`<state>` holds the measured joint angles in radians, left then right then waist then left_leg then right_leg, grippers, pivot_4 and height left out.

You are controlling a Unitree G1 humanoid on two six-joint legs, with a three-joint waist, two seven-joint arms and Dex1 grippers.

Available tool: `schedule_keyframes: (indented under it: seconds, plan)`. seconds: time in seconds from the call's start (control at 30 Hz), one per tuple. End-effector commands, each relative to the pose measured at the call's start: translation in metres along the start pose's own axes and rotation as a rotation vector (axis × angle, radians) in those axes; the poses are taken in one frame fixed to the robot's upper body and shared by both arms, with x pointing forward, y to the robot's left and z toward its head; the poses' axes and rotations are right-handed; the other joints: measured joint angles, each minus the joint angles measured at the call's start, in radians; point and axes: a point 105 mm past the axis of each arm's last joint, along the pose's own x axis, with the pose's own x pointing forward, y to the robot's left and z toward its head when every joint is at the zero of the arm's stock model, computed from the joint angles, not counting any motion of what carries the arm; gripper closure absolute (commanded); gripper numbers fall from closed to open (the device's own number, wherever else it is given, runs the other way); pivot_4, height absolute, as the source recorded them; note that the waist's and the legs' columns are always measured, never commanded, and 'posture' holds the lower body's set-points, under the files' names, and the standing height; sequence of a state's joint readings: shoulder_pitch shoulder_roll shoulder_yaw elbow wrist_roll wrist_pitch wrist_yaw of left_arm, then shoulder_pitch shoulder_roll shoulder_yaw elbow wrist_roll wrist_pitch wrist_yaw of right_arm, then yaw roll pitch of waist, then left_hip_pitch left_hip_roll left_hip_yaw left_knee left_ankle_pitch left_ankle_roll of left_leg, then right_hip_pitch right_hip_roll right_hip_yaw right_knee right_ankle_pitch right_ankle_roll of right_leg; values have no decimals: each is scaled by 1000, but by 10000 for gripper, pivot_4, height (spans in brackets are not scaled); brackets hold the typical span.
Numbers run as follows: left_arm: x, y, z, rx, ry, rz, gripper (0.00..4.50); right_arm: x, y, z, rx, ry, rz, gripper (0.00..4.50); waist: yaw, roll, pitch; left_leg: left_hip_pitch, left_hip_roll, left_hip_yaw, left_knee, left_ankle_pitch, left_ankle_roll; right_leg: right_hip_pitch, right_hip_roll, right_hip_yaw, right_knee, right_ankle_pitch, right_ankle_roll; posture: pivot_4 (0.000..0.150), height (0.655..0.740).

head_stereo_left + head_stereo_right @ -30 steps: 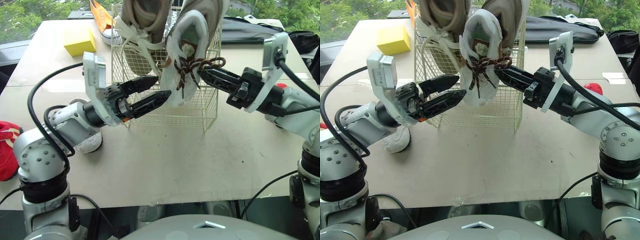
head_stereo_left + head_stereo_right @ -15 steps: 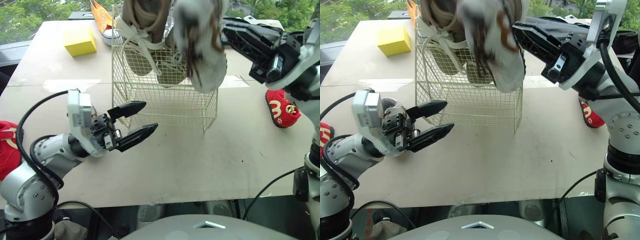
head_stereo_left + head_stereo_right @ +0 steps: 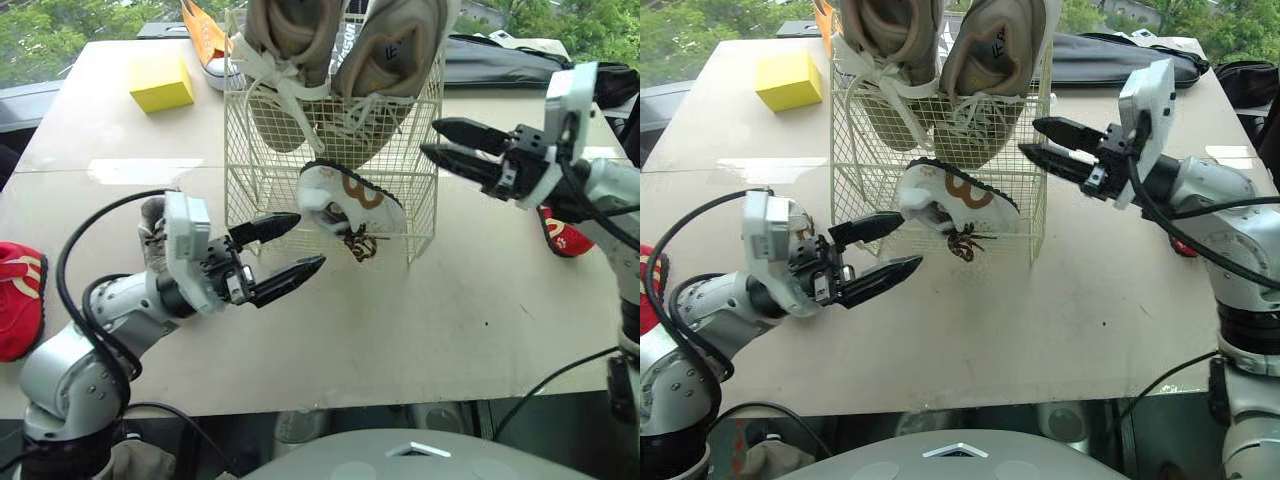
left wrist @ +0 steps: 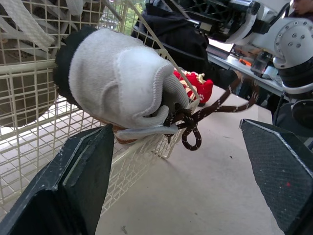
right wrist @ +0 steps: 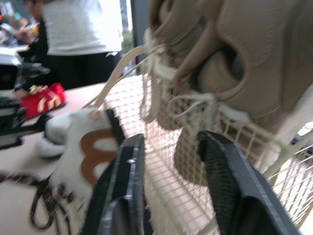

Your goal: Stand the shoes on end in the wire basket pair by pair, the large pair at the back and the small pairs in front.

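The wire basket (image 3: pixel 420 215) stands mid-table with the large beige pair (image 3: pixel 395 60) on end at its back. A small white shoe (image 3: pixel 345 192) with a brown mark lies tilted on its side low at the basket's front, brown laces (image 3: pixel 358 240) dangling; whether it rests inside or against the mesh is unclear. My left gripper (image 3: pixel 310 240) is open just left of and below that shoe, holding nothing. To the right of the basket, level with its middle, my right gripper (image 3: pixel 429 138) is open and empty. The white shoe (image 4: pixel 122 78) sits just beyond my left fingers (image 4: pixel 83 181).
A red shoe (image 3: pixel 562 230) lies on the table at the right, another red shoe (image 3: pixel 20 295) at the left edge. A white shoe (image 3: pixel 152 215) lies behind my left arm. A yellow block (image 3: pixel 160 83), an orange shoe (image 3: pixel 203 35) and a black bag (image 3: pixel 495 60) sit at the back. A person (image 5: pixel 78 24) stands beyond.
My right gripper lifted the white shoe above the basket, let it go and opened; the shoe has dropped to the basket's front. My left gripper drew back, then came forward under it.
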<state>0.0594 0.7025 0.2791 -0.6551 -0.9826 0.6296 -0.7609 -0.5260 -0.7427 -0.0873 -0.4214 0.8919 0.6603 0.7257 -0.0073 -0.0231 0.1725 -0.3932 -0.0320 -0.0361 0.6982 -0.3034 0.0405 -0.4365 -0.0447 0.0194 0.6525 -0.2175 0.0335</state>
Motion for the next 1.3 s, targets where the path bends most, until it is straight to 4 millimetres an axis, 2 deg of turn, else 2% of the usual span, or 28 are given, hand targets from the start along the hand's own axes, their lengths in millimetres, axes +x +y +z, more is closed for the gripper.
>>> schedule_keyframes:
  seconds: [0.03,0.13,0.27,0.37,0.47,0.57,0.7,0.97,1.1,1.2,1.3]
  plan:
    - [8,-1,2,24,-11,-32,0,-6,22,10,-103,71,129,13801,0,0,0,0,0,0,0,0,0,0,0,0,0,0,0,1500,7400]
    - [12,2,3,28,-21,-38,0,-5,32,-1,-154,161,183,13801,-2,0,0,0,0,0,0,0,0,0,0,0,0,0,0,1500,7400]
    - [15,3,2,33,-21,-46,0,13,34,-11,-115,175,176,13801,-3,-1,-1,2,0,0,0,0,0,2,0,0,0,0,0,1500,7400]
    - [17,2,3,44,-25,-62,0,26,39,-29,-91,213,187,13801,0,-1,-1,2,0,0,0,0,0,2,0,-1,0,0,0,1500,7400]
    - [21,-1,6,45,-40,-81,0,36,35,-37,-129,219,154,13801,5,-1,-1,1,0,-1,0,0,0,2,0,-1,-2,0,0,1500,7400]
    - [22,-3,8,46,-45,-86,0,42,37,-39,-121,212,151,13801,8,-1,-1,0,0,-2,0,0,0,2,-1,-2,-2,0,0,1500,7400]
    - [23,-6,7,47,-43,-92,0,50,42,-35,0,161,148,13801,8,-1,-1,0,0,-3,0,0,0,2,0,-2,-3,0,0,1500,7400]
    - [24,-9,6,51,-36,-104,0,55,47,-34,69,174,123,13801,0,0,-1,1,0,-3,0,0,0,2,0,-2,-2,0,0,1500,7400]
    - [25,-10,5,46,-37,-107,0,53,52,-45,7,248,127,31310,0,0,-1,1,-1,-3,0,0,0,2,0,-2,-2,0,0,1500,7400]
    - [25,-10,4,45,-37,-106,0,54,54,-45,5,245,136,44761,0,0,-1,1,-1,-3,0,0,0,3,0,-3,-2,0,0,1500,7400]
    - [25,-10,4,44,-36,-103,0,54,53,-44,-9,249,128,44761,0,0,-1,1,-1,-3,0,0,0,3,0,-3,-2,0,0,1500,7400]
